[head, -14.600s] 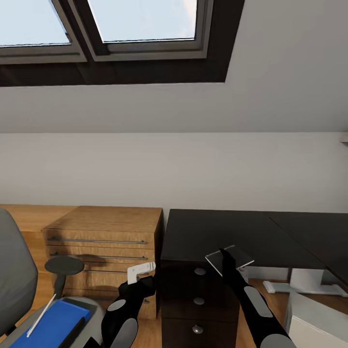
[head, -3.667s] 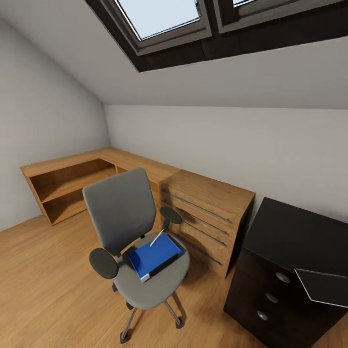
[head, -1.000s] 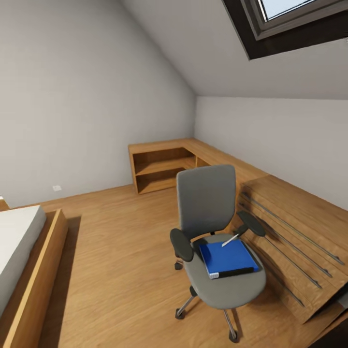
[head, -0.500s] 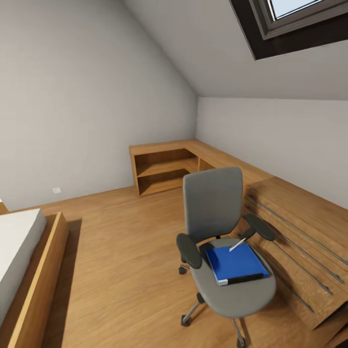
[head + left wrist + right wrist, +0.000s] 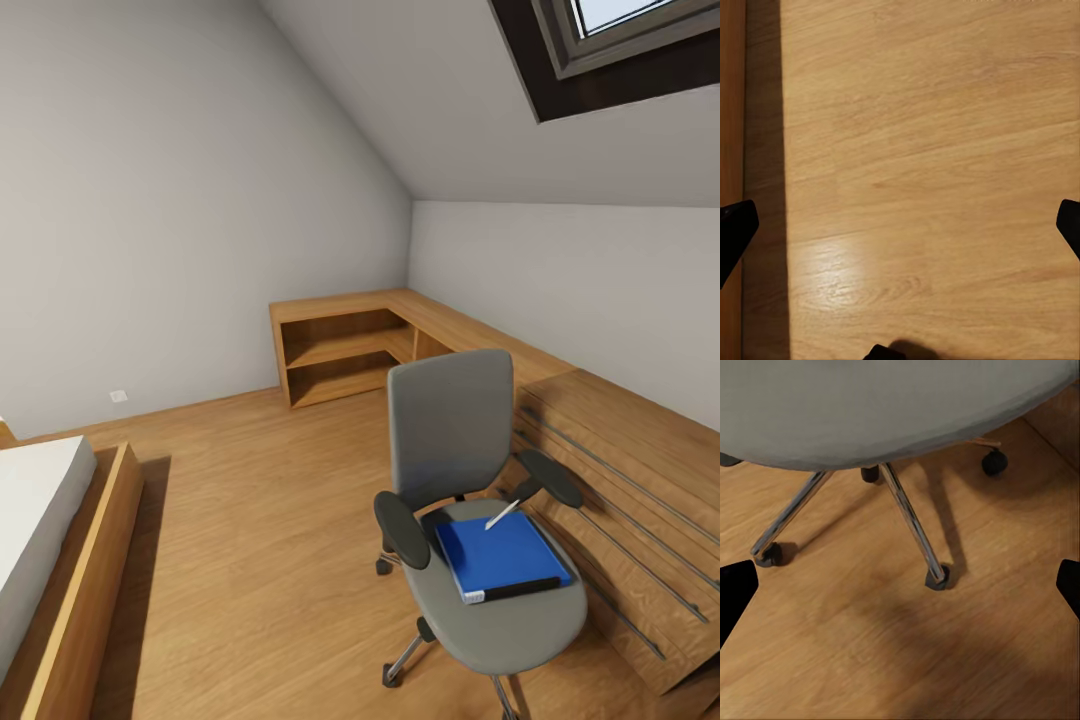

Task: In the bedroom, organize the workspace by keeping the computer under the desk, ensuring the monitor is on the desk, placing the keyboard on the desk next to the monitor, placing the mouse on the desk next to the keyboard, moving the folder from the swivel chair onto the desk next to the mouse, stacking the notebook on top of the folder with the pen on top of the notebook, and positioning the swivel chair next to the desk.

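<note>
Nearest the robot, the left gripper (image 5: 900, 225) hung over bare wooden floor (image 5: 930, 150), its two dark fingertips (image 5: 735, 232) at opposite edges of the wrist view, jaws spread wide with nothing between them. The right gripper (image 5: 900, 585) was likewise wide open and empty, looking at the seat of the swivel chair (image 5: 885, 405) and its chrome legs on casters.

In the head view the swivel chair (image 5: 455, 440) stood on the floor (image 5: 250, 520) just beside the light wood cabinet (image 5: 630, 470) with bar handles. The folder (image 5: 500, 555) lay flat on the seat (bright blue, dark edge toward the camera), and a thin white pen (image 5: 502, 514) rested on its far corner, near the armrest next to the cabinet.

To the left, a wooden bed frame (image 5: 80, 580) ran along the floor. Farther back, open wooden shelving (image 5: 340, 350) filled the corner under the sloped ceiling, with a skylight (image 5: 620, 40) above.
</note>
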Tool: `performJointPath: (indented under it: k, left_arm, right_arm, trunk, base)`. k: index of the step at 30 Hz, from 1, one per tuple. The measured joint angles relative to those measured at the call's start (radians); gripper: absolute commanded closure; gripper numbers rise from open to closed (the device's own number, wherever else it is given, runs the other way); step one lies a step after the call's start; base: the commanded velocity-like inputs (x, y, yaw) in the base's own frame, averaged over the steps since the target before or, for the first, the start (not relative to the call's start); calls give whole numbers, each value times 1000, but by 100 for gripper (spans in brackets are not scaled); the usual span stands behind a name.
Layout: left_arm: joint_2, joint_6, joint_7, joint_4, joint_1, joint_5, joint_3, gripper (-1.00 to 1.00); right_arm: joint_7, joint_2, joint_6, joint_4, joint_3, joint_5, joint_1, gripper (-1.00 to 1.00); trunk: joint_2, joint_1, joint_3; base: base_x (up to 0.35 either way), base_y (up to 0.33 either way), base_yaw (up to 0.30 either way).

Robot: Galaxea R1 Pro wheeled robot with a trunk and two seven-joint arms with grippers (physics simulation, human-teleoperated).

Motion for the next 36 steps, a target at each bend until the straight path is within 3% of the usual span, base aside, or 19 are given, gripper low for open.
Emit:
performJointPath:
  k: [6, 8, 9, 12, 15, 17, 18, 19, 23, 26, 27, 28, 29, 31, 33, 34, 35, 36]
  left_arm:
    - [1, 0, 0, 1, 0, 0, 2, -100]
    - [2, 0, 0, 1, 0, 1, 12, -100]
    - [2, 0, 0, 1, 0, 1, 40, -100]
    - [2, 1, -1, 2, 0, 1, 81, -100]
    - [2, 3, -2, 2, 0, 2, 111, -100]
    - [2, 4, -3, 2, 0, 1, 121, -100]
    - [3, 4, -16, 3, 0, 2, 125, -100]
    - [3, 3, -38, 4, -1, 3, 128, -100]
    - [4, 5, -114, -1, 1, 14, 165, -100]
    - [3, 18, -147, -17, -14, 17, 198, -100]
    - [6, 70, -156, -79, -54, 19, 210, -100]
    - [10, 124, -157, -125, -107, 17, 217, -100]
    - [12, 161, -157, -151, -111, 20, 224, -100]
    - [18, 405, -159, -329, -171, 27, 342, -100]
    - [15, 563, -158, -458, -183, 26, 414, -100]
    - [14, 604, -158, -502, -188, 26, 430, -100]
    - [15, 714, -159, -636, -198, 24, 476, -100]
    - [18, 738, -159, -701, -200, 24, 488, -100]
  right_arm:
    - [-34, -43, 8, -6, -15, -20, -1, -100]
    - [-71, -58, 12, -31, -30, -56, -4, -100]
    - [-94, -65, 23, -69, -37, -95, -7, -100]
    - [-116, -75, 74, -139, -41, -140, -13, -100]
    - [-150, -103, 220, -258, -40, -167, -31, -100]
    - [-182, -114, 371, -362, -37, -174, -53, -100]
    - [-213, -118, 507, -453, -38, -178, -84, -100]
    - [-227, -119, 562, -486, -37, -178, -124, -100]
    - [-272, -119, 685, -498, -37, -178, -250, -100]
    - [-320, -117, 838, -478, -35, -178, -366, -100]
    - [-340, -112, 956, -468, -33, -179, -446, -100]
    - [-346, -106, 1003, -459, -32, -177, -507, -100]
    - [-350, -102, 1023, -451, -32, -177, -517, -100]
    - [-378, -70, 1070, -386, -30, -178, -592, -100]
    - [-388, -34, 1086, -354, -27, -178, -624, -100]
    - [-390, -19, 1089, -347, -26, -176, -631, -100]
    - [-394, 29, 1080, -316, -16, -171, -646, -100]
    - [-395, 46, 1074, -307, -11, -167, -648, -100]
  trunk:
    - [0, 0, 0]
    - [0, 0, 0]
    - [0, 0, 0]
    - [0, 0, 0]
    - [0, 0, 0]
    - [0, 0, 0]
    - [0, 0, 0]
    - [0, 0, 0]
    - [0, 0, 0]
    - [0, 0, 0]
    - [0, 0, 0]
    - [0, 0, 0]
    - [0, 0, 0]
    - [0, 0, 0]
    - [0, 0, 0]
    - [0, 0, 0]
    - [0, 0, 0]
    - [0, 0, 0]
  base:
    - [0, 0, 0]
    - [0, 0, 0]
    - [0, 0, 0]
    - [0, 0, 0]
    - [0, 0, 0]
    - [0, 0, 0]
    - [0, 0, 0]
    - [0, 0, 0]
    - [0, 0, 0]
    - [0, 0, 0]
    - [0, 0, 0]
    - [0, 0, 0]
    - [0, 0, 0]
    - [0, 0, 0]
    - [0, 0, 0]
    - [0, 0, 0]
    - [0, 0, 0]
    - [0, 0, 0]
